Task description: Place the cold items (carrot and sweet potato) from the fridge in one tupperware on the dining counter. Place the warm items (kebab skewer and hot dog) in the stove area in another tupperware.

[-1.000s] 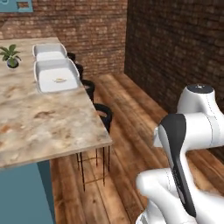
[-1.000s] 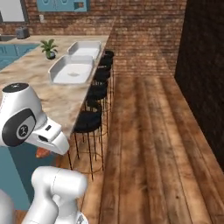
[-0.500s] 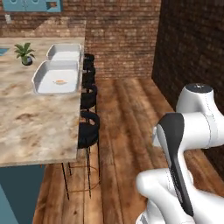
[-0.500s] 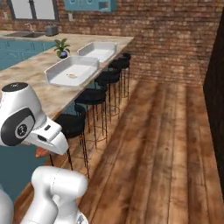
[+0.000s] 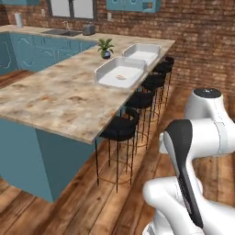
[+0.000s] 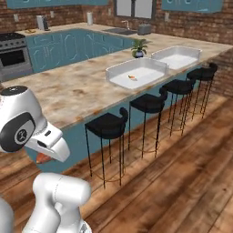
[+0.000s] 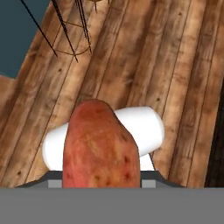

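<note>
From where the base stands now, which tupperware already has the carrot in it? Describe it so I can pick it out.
On the dining counter, two white tubs sit end to end above the stools. Take the nearer tupperware, the one closer to the small potted plant. It has a small orange carrot on its floor; the far tub looks empty.

Dining counter (image 5: 59,98), beige marbled top: two white tupperware tubs (image 5: 120,73) (image 5: 143,52) side by side, potted plant (image 5: 106,47) beside them, far end.
</note>
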Tool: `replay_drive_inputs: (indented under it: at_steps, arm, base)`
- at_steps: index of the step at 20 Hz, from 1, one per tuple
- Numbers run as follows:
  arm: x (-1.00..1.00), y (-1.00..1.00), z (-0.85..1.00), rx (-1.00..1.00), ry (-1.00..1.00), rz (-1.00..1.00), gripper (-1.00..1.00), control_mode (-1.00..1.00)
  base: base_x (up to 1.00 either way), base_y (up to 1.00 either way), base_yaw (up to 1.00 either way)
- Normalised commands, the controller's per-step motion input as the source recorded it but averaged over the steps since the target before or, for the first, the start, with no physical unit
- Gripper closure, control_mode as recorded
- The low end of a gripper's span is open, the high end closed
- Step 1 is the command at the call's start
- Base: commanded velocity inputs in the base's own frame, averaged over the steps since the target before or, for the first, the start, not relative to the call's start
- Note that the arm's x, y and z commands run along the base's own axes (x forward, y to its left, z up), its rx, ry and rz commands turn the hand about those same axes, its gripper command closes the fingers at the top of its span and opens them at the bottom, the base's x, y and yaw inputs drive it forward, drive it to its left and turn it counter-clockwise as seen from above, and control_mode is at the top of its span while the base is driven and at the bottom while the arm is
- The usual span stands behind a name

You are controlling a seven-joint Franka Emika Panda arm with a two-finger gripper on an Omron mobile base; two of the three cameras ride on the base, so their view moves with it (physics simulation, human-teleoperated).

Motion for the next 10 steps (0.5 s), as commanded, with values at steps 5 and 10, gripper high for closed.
replay_drive_inputs:
  at_steps: [5, 10]
  arm:
    - [0.0, 0.0, 0.0, 0.0, 0.0, 0.0, 1.0, 1.0]
    - [0.0, 0.0, 0.0, 0.0, 0.0, 0.0, 1.0, 1.0]
  base:
    - [0.29, -0.99, 0.48]
    - [0.57, -1.0, 0.2]
